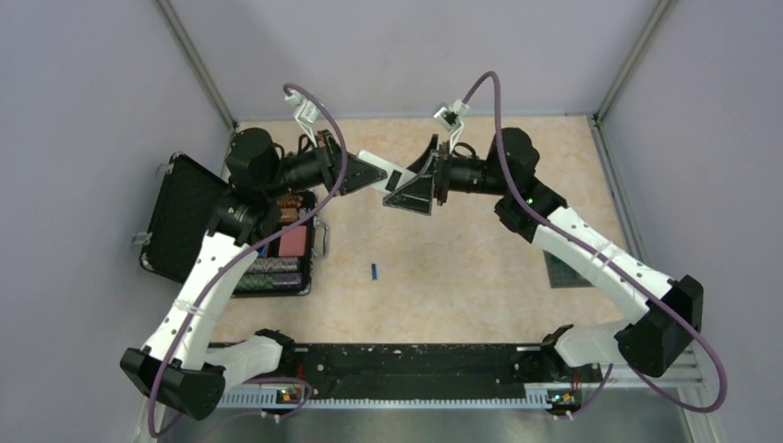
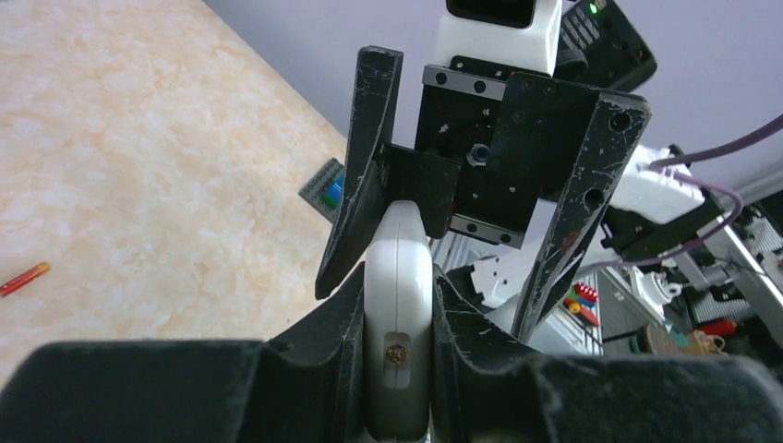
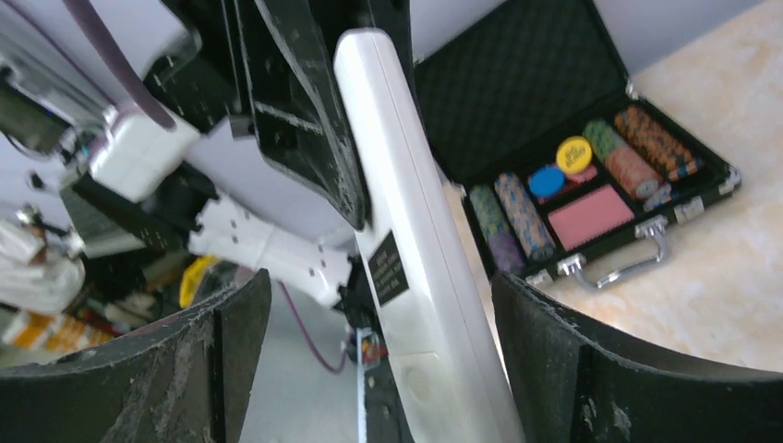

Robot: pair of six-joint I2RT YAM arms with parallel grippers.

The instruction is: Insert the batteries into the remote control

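A black case (image 1: 180,217) is lying open at the table's (image 1: 462,295) left edge, holding chips (image 1: 273,267) and a pink block (image 1: 293,241); a grey baseplate (image 1: 565,273) is sitting right.

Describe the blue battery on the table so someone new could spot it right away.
On the beige marbled tabletop, look right of the open black case of poker chips, near the middle. The tiny thin blue cylinder battery lies there alone on bare surface, far smaller than the white remote control held in the air beyond it.

Pale lilac walls (image 1: 83,111), marbled beige tabletop (image 1: 480,295)
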